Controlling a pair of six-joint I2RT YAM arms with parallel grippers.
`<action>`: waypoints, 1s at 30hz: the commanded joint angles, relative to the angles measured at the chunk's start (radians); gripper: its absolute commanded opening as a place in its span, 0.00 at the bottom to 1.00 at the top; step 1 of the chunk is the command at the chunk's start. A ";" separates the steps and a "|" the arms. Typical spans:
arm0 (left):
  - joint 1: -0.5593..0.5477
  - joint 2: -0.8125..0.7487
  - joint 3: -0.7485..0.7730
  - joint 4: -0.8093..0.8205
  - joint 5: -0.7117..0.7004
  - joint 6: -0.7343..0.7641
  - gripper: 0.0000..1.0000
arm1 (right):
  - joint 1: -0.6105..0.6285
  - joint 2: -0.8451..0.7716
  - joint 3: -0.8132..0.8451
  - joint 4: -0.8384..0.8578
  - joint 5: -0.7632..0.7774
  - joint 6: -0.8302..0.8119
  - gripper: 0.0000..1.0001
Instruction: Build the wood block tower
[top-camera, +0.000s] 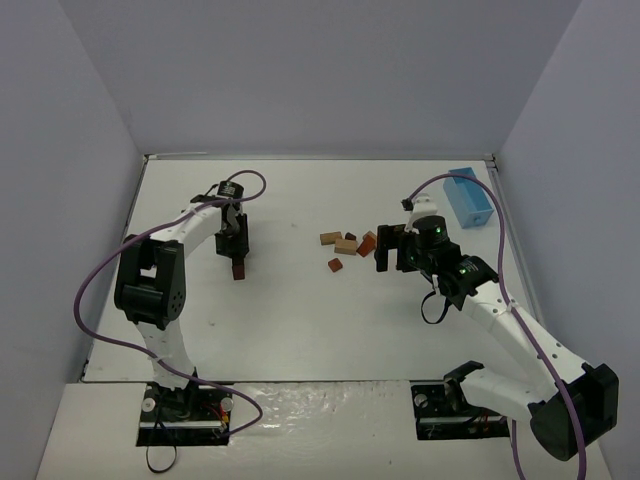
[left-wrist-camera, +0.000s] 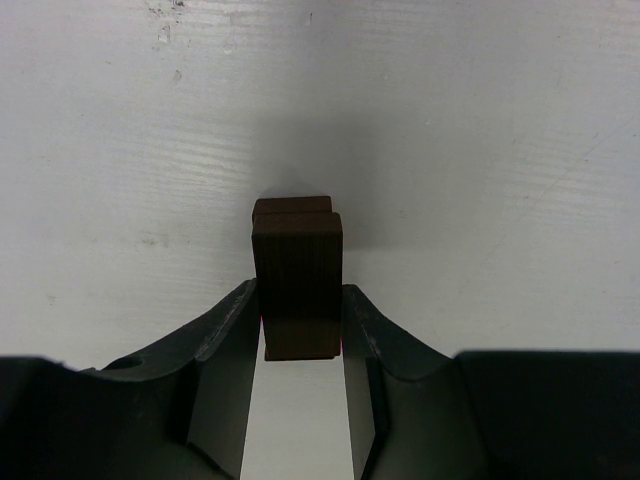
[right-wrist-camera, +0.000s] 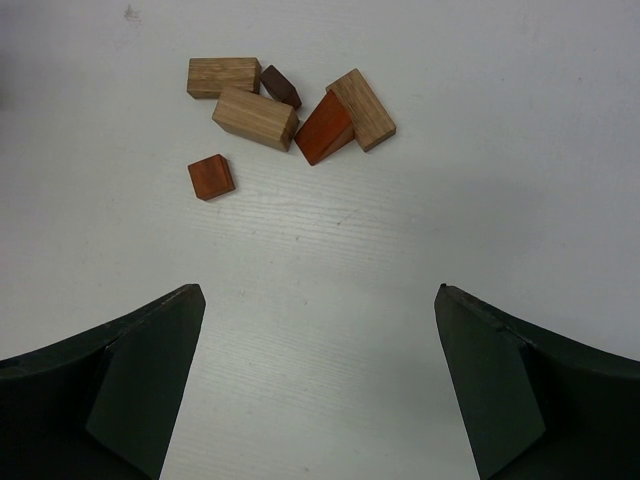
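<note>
The table (top-camera: 300, 330) has much free white surface. From its middle, the wood block tower (top-camera: 239, 270) stands at 9 o'clock, well apart from the left edge and from the back edge. The wood blocks (top-camera: 345, 244) lie loose at 2 o'clock, and a light blue box (top-camera: 468, 197) sits farther out at 2 o'clock, near the right edge.

The left arm bends forward at the elbow and points the left gripper (top-camera: 238, 250) down. Its claw is clenched on the tower (left-wrist-camera: 297, 275), with a finger touching each side of the dark brown block.

The right arm reaches in from 5 o'clock. The right gripper (right-wrist-camera: 320, 300) is released, its jaws wide apart and holding nothing. The loose blocks (right-wrist-camera: 255, 117) are at its 12 o'clock, apart from the fingers.
</note>
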 joint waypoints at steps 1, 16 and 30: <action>0.007 -0.058 0.005 0.019 0.000 0.027 0.00 | -0.007 -0.019 0.017 0.034 -0.011 -0.016 0.98; 0.009 -0.053 0.003 0.019 0.010 0.019 0.12 | -0.007 -0.020 0.012 0.034 -0.020 -0.018 0.97; 0.007 -0.080 0.000 0.017 0.014 -0.002 0.54 | -0.007 -0.020 0.016 0.034 -0.022 -0.022 0.98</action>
